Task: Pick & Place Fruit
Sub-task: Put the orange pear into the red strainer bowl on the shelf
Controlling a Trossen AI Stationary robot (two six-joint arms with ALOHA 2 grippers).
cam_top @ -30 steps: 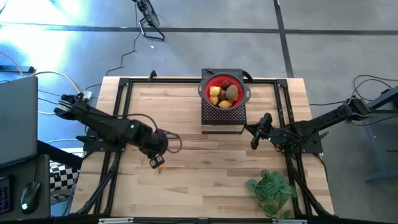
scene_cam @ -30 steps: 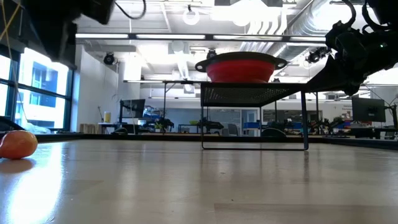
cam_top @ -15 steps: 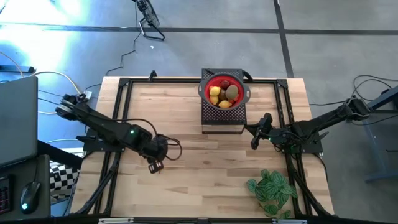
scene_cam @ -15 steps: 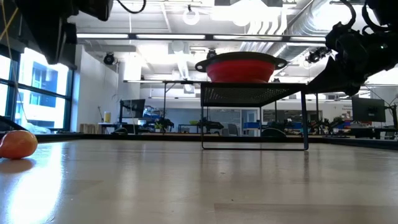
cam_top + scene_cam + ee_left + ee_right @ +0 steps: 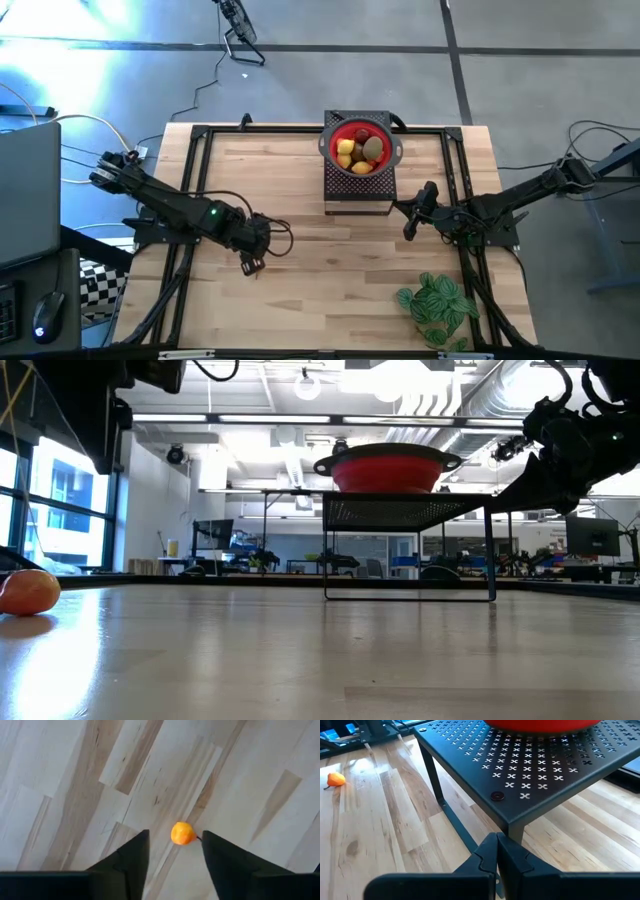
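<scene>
Left wrist view: the orange fruit (image 5: 182, 833) lies mid-frame on the counter (image 5: 75, 780), apparently below the spread left end effector (image 5: 174, 851); the right end effector (image 5: 497, 851), pressed together, waits farther off.

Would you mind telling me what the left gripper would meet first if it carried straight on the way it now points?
Most likely the small orange fruit: the left gripper points down at the wooden table, jaws apart, with the fruit lying between their tips in its wrist view. How far above the fruit it hangs is unclear.
</scene>
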